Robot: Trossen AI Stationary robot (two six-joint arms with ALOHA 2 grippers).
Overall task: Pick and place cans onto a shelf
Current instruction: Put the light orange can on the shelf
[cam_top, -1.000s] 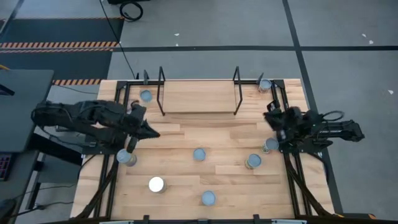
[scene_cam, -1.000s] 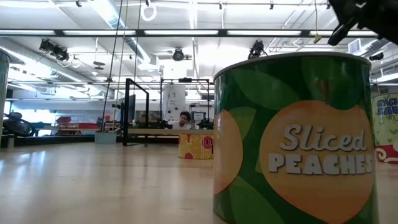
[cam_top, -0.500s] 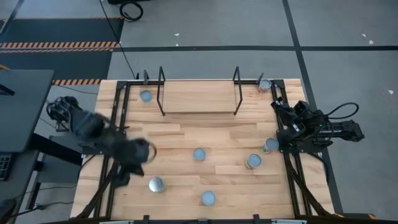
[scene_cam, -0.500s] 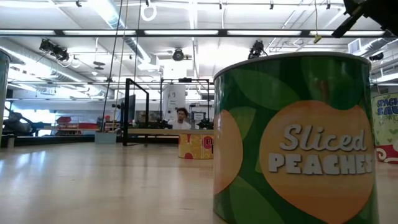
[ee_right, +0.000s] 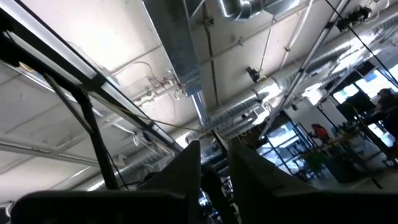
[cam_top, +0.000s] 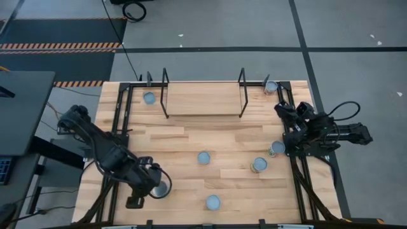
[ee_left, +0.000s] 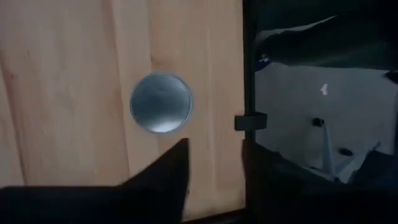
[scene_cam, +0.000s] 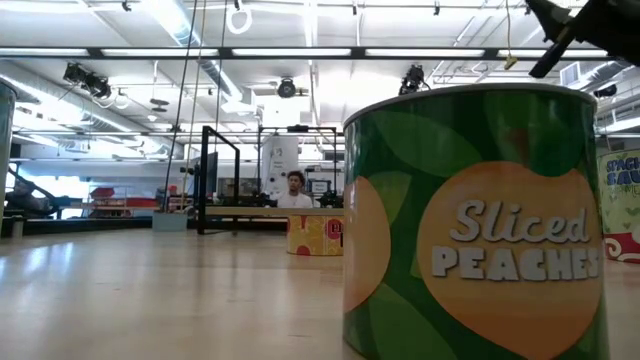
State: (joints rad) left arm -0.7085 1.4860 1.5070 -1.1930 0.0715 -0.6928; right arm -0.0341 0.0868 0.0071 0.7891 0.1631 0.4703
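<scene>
The shelf [cam_top: 202,99], a black wire frame with a light wooden board, stands at the table's far middle. Several silvery-topped cans stand on the table: far left [cam_top: 149,98], far right [cam_top: 271,86], middle [cam_top: 203,158], two near the right edge [cam_top: 259,165] [cam_top: 276,148], and one by the near edge [cam_top: 213,202]. My left gripper [cam_top: 152,187] is open above a can [cam_top: 161,189] at the near left, touching nothing. Its wrist view shows a silvery can top [ee_left: 161,102] ahead of the fingers [ee_left: 214,149]. My right gripper [cam_top: 282,109] points up, a narrow gap between its fingers [ee_right: 214,146], and is empty.
Black mount rails run along the table's left [cam_top: 117,127] and right [cam_top: 294,165] sides. In the low view a green Sliced Peaches can [scene_cam: 475,220] fills the foreground, with a yellow can [scene_cam: 315,232] behind it. A person [scene_cam: 295,188] shows in the room beyond.
My left arm has swung fast from the table's left middle toward the near edge, and its gripper now hovers well above the near-left can. My right gripper has drawn slightly toward the far edge. No can has moved.
</scene>
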